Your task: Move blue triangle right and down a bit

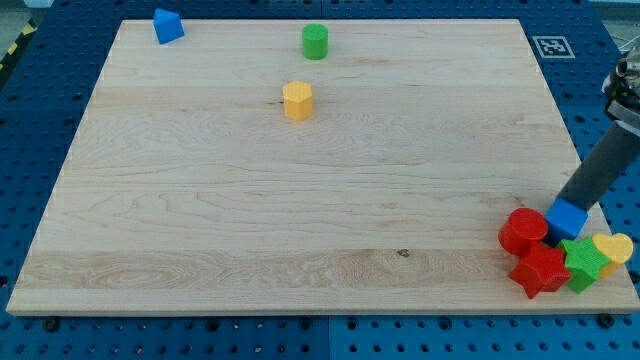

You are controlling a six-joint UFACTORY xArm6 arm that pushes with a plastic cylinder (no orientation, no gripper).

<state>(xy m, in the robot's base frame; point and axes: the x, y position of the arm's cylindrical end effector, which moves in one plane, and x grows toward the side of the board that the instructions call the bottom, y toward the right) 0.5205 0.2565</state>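
Blue triangle [167, 25] at the view's top left corner of the wooden desk [300, 190], close to the top edge, alone and well apart from everything else. Green cylinder [315, 41] farther right along the top edge; yellow hexagonal block [297, 101] just below it and slightly left, not touching. Clustered at the view's bottom right corner: red cylinder [523, 230], blue cube [567, 219], red star-shaped block [540, 270], green star-shaped block [583, 263] and yellow heart-shaped block [613, 247], packed together and touching. No hand on this arm, so nothing open, closed or gripped; only a dark rod slanting down from the view's right, my tip [563, 207] right at the blue cube's top, far from the blue triangle.
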